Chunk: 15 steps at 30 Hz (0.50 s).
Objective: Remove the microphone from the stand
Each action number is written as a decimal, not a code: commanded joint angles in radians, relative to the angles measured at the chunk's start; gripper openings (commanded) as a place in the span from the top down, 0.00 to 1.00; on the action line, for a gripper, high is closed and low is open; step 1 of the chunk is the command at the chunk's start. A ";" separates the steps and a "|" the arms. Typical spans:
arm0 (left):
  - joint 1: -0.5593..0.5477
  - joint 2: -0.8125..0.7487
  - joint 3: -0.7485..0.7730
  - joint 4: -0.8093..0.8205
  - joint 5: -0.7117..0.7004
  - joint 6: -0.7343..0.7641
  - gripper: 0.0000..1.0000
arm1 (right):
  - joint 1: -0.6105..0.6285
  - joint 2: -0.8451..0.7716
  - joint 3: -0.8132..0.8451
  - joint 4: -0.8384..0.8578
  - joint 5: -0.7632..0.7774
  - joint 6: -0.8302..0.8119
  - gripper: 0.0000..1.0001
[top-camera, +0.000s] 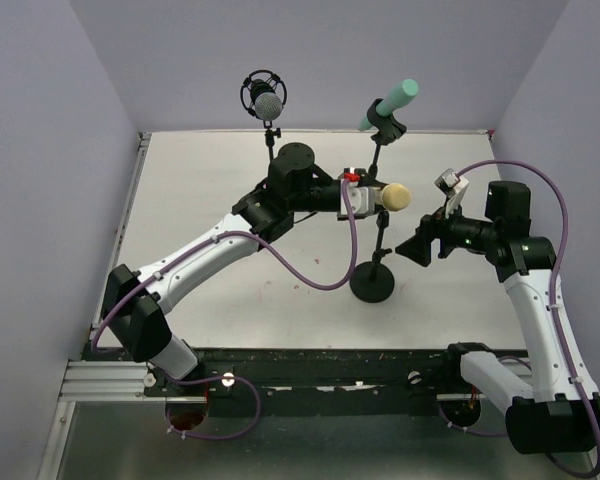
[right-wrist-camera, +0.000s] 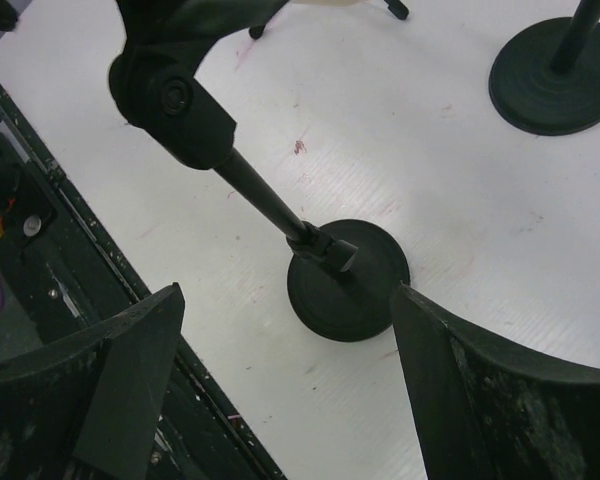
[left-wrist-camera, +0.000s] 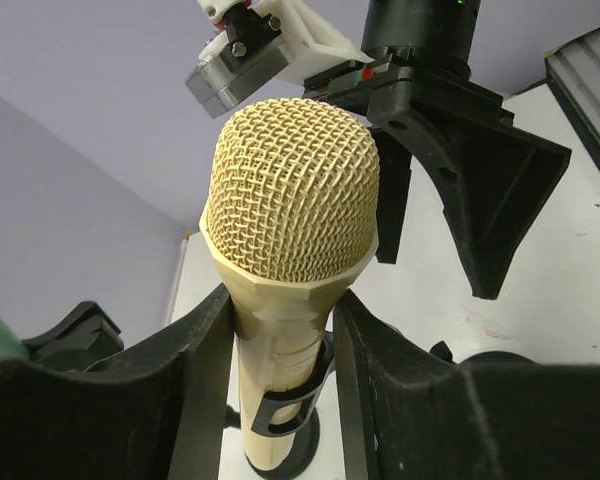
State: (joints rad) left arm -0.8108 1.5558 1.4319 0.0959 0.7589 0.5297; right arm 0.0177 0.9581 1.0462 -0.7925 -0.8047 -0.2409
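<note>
A cream microphone (top-camera: pixel 396 196) with a gold mesh head (left-wrist-camera: pixel 290 210) sits in the black clip (left-wrist-camera: pixel 298 392) of a short black stand (top-camera: pixel 372 280). My left gripper (top-camera: pixel 372 197) is shut on the microphone's body just below the head, with its fingers (left-wrist-camera: pixel 205 350) pressed against both sides in the left wrist view. The microphone is still in the clip. My right gripper (top-camera: pixel 417 246) is open and empty to the right of the stand. In the right wrist view it hangs above the stand's round base (right-wrist-camera: pixel 347 280), apart from the pole.
A grey mesh microphone in a shock mount (top-camera: pixel 265 97) and a teal microphone (top-camera: pixel 390 103) stand on their own stands at the back. A second round base (right-wrist-camera: pixel 555 75) lies at the top right of the right wrist view. The table's front rail (top-camera: pixel 310 362) runs below.
</note>
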 commanded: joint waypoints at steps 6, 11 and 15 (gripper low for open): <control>0.010 -0.149 -0.030 -0.008 -0.237 0.104 0.97 | 0.001 0.062 -0.041 0.208 -0.059 0.058 0.10; 0.010 -0.155 0.005 -0.085 -0.337 0.131 1.00 | 0.004 0.091 -0.038 0.243 -0.067 0.052 0.10; 0.010 -0.151 -0.011 -0.074 -0.507 0.058 1.00 | 0.014 0.105 -0.038 0.265 -0.065 0.055 0.11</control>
State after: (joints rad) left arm -0.8051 1.4445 1.3911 -0.0360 0.4587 0.6239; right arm 0.0208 1.0534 1.0164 -0.5854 -0.8406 -0.1974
